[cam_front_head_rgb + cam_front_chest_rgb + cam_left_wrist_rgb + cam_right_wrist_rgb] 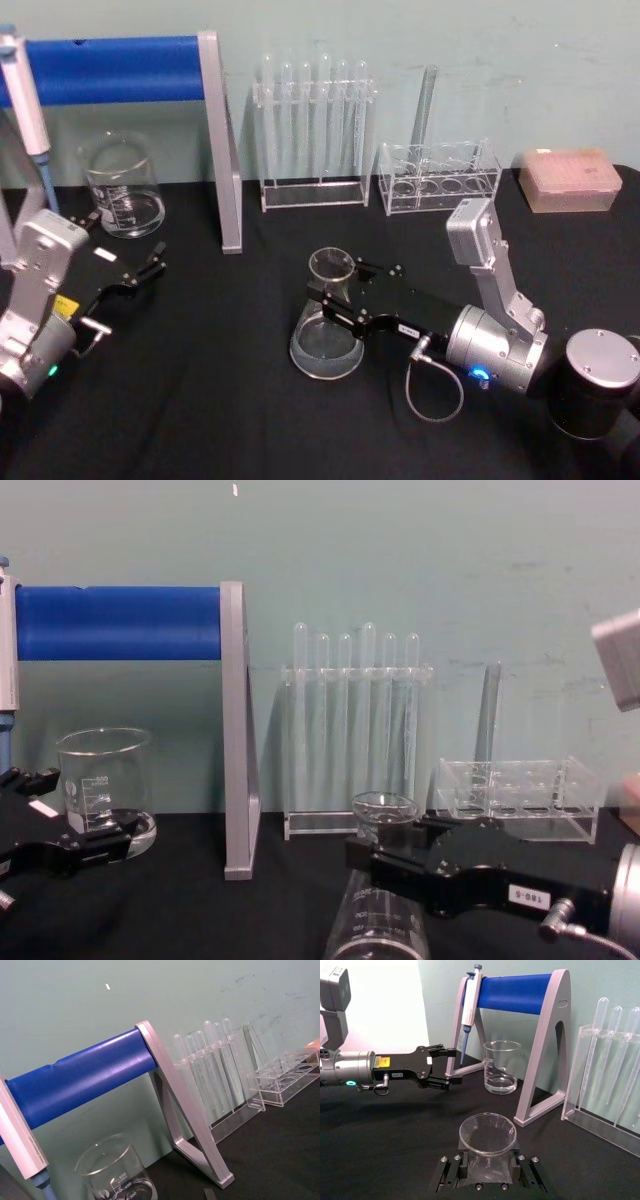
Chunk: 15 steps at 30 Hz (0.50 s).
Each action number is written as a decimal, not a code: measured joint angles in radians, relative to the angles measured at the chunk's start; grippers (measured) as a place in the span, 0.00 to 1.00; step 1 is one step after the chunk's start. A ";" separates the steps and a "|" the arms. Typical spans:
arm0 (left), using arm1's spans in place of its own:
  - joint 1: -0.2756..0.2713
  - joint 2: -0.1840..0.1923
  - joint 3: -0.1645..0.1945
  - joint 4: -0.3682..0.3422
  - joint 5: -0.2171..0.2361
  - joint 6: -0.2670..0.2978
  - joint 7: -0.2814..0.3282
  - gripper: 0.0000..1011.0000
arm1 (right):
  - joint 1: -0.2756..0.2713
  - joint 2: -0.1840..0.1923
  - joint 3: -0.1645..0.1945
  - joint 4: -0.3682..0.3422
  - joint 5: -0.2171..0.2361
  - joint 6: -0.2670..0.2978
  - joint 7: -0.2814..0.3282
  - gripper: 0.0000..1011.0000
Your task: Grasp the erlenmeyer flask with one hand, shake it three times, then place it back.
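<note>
The erlenmeyer flask (326, 335) is standing upright on the black worktop (220, 400), in the lower centre of the head view. The right pincer (338, 285) is reaching in from the lower right and clamping its neck (just below the flared rim). The left pincer (150, 263) is hovering at the left edge with its fingers apart, near the glass beaker (123, 187).
</note>
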 joint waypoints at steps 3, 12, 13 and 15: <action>0.000 0.000 0.000 0.000 0.000 0.000 0.000 0.99 | 0.000 0.000 0.000 0.000 0.000 0.001 0.000 0.44; 0.000 0.000 0.000 0.000 0.000 0.000 0.000 0.99 | -0.001 0.000 0.000 0.000 -0.001 0.001 -0.001 0.44; 0.000 0.000 0.000 0.000 0.000 0.000 0.000 0.99 | -0.001 0.000 0.000 0.000 -0.001 0.001 -0.001 0.44; 0.000 0.000 0.000 0.000 0.000 0.000 0.000 0.99 | -0.001 0.000 0.000 0.001 -0.001 0.002 -0.001 0.46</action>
